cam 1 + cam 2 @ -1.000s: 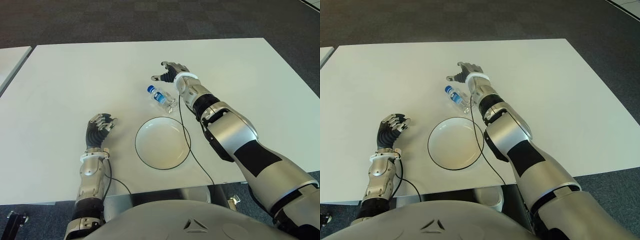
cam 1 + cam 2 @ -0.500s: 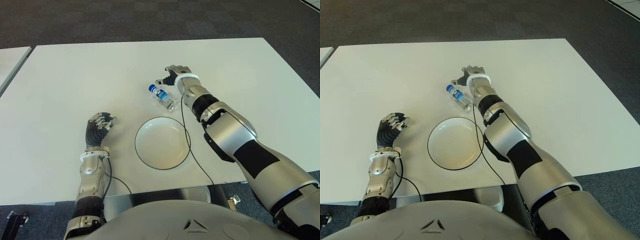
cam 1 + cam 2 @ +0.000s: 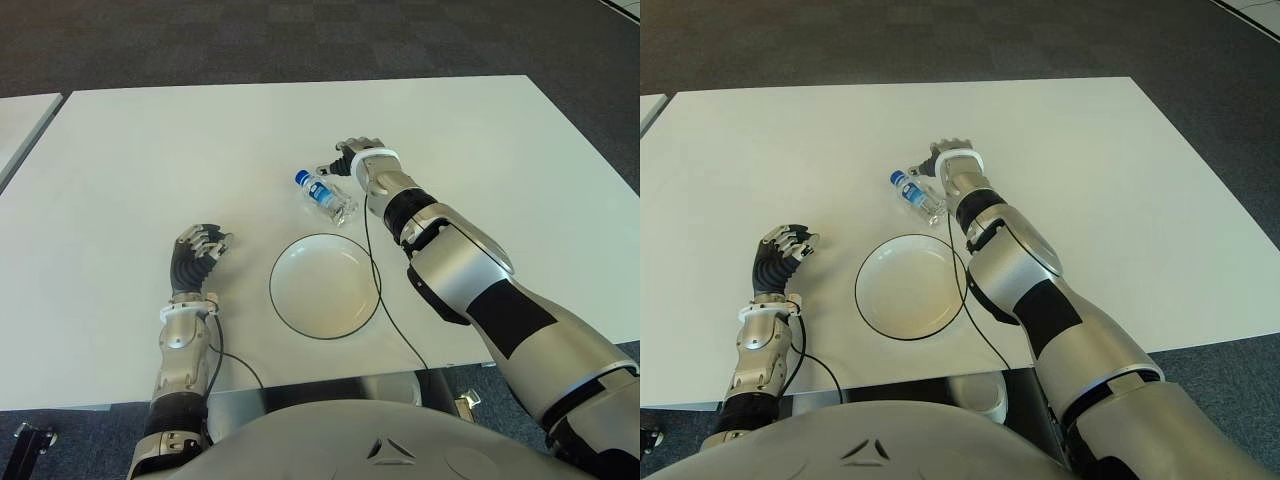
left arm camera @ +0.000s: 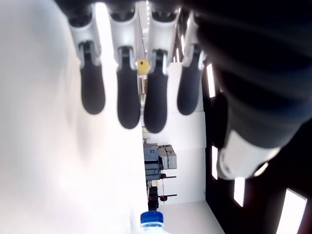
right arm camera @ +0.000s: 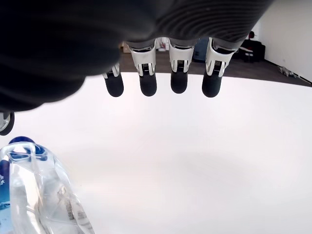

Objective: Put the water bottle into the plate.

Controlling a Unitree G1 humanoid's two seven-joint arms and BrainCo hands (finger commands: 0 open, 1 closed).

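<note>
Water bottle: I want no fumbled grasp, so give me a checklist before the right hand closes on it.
1. Water bottle free and lying on the table: ok.
2. Right hand beside the bottle, on its right: ok.
3. Right hand's fingers spread and holding nothing: ok.
4. Fingers around the bottle: not ok; in the right wrist view it lies off to one side of them.
5. Plate bare, near side of the bottle: ok.
6. Left hand out of the way, to the plate's left: ok.
</note>
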